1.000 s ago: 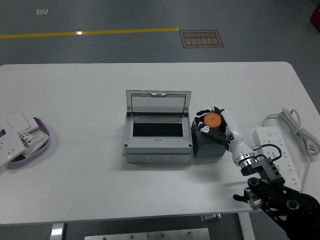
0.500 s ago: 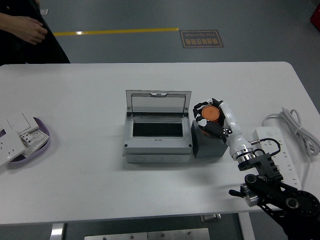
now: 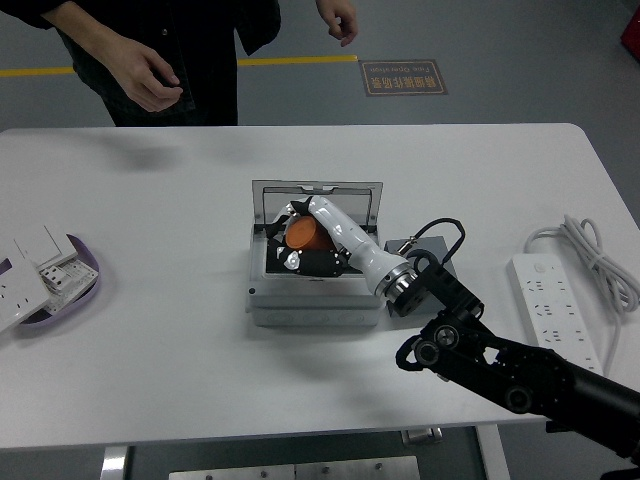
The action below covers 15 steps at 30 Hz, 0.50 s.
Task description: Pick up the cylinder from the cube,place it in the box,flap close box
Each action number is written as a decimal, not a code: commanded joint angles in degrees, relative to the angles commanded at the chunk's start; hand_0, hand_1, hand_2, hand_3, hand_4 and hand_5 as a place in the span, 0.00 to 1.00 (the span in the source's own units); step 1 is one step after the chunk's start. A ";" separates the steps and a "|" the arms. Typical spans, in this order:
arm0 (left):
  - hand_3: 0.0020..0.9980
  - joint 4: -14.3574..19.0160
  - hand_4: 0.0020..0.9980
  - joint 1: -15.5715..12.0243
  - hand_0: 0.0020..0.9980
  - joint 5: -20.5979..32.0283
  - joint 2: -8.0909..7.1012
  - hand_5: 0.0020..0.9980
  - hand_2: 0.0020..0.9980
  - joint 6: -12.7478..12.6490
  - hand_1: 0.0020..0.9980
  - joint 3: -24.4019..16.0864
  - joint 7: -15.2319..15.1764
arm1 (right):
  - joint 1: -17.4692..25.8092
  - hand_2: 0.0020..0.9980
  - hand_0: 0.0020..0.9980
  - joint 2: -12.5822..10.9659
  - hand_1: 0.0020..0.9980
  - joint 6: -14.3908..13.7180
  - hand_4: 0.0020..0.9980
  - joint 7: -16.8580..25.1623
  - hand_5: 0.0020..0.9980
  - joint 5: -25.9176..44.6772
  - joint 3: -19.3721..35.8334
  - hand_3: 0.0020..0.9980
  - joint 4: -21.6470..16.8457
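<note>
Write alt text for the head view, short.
The robot's right hand holds an orange cylinder over the open grey box, whose lid stands raised, at the middle of a white table. The dark cube sits to the box's right, a white power strip farther right. A person stands at the far side, hands empty.

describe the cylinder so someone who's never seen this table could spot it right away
At the middle of the white table sits a grey box with its clear lid standing open at the back. Over the box's opening, the right hand grips a short cylinder. It is the only orange thing in view, bright against the black-and-white fingers and grey box.
</note>
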<state>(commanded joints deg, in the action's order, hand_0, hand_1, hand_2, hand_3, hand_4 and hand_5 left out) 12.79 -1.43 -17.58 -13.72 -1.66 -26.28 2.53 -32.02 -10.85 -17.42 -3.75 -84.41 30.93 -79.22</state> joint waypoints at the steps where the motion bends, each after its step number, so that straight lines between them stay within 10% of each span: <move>1: 0.64 0.00 0.70 -0.01 0.59 0.06 -0.03 0.21 0.63 0.00 0.63 0.04 0.00 | -0.79 0.22 0.05 0.55 0.16 1.32 0.00 -2.41 0.00 -2.41 -0.29 0.18 0.11; 10: 0.64 0.03 0.70 0.02 0.59 0.04 -0.14 0.21 0.63 -0.02 0.63 0.14 0.02 | -3.09 0.30 0.16 2.45 0.29 11.41 0.00 -19.28 0.00 -19.48 -0.89 0.24 1.88; 15: 0.64 0.06 0.70 0.10 0.59 -0.03 -0.13 0.21 0.63 -0.01 0.63 0.11 0.03 | -3.28 0.30 0.16 2.69 0.29 12.10 0.00 -24.84 0.00 -25.15 -1.33 0.24 2.34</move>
<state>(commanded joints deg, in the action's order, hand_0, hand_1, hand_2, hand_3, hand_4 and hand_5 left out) 12.85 -1.33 -17.60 -13.85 -1.67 -26.17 2.56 -35.31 -8.16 -5.32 -28.59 -109.56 29.60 -76.88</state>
